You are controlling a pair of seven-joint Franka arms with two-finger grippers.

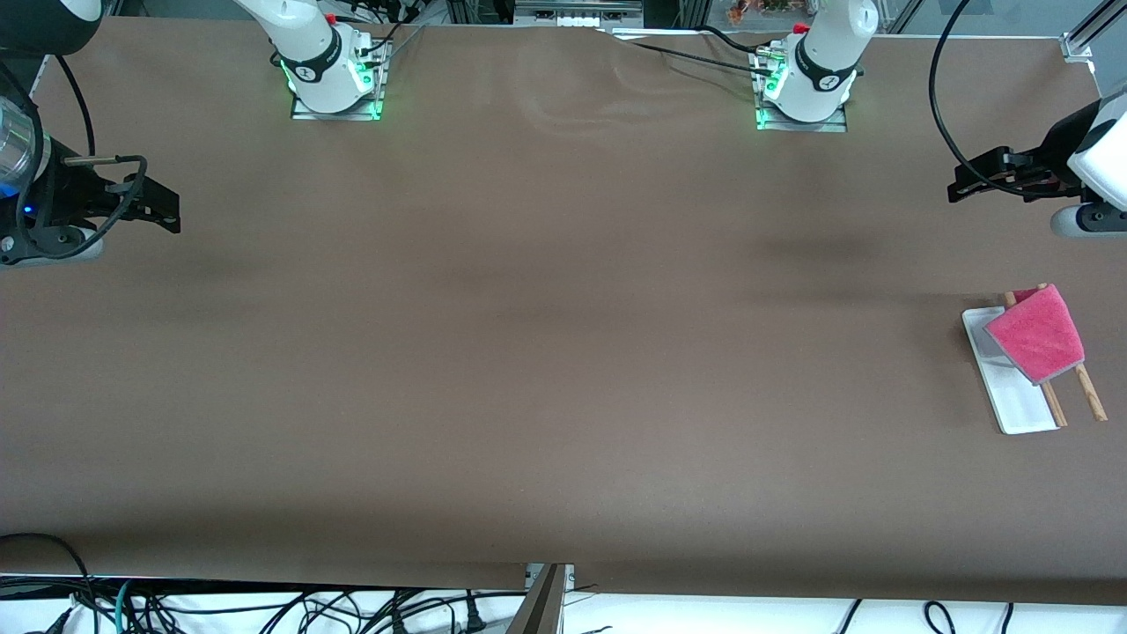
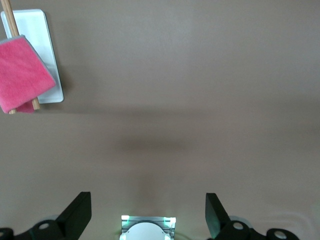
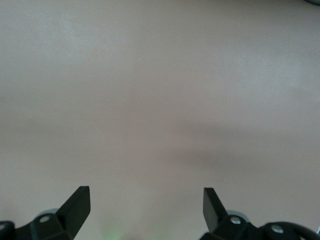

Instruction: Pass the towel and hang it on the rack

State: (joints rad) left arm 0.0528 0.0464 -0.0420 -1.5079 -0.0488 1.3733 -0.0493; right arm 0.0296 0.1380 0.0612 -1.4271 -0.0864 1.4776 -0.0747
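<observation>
Pink towel (image 1: pixel 1037 335) hides the rack (image 1: pixel 1012 396) crossbar; both end effectors (image 2: pixel 148 212) (image 3: pixel 146 207) gape empty.

Wide brown-covered table (image 1: pixel 546 352), faint creases, tangled cables (image 1: pixel 264 608) below, perhaps white floor.

Place: a robot lab, not a home.
Table (image 1: pixel 528 352): one wide surface under a plain brown cover.
Arms: two white arm bases (image 1: pixel 330 66) bolted on metal plates at the table edge, with green lights.
Cables (image 1: pixel 264 608): many loose black wires lie at the edge nearest the front camera.
Frame (image 1: pixel 1087 40): aluminium profile at one corner.
</observation>
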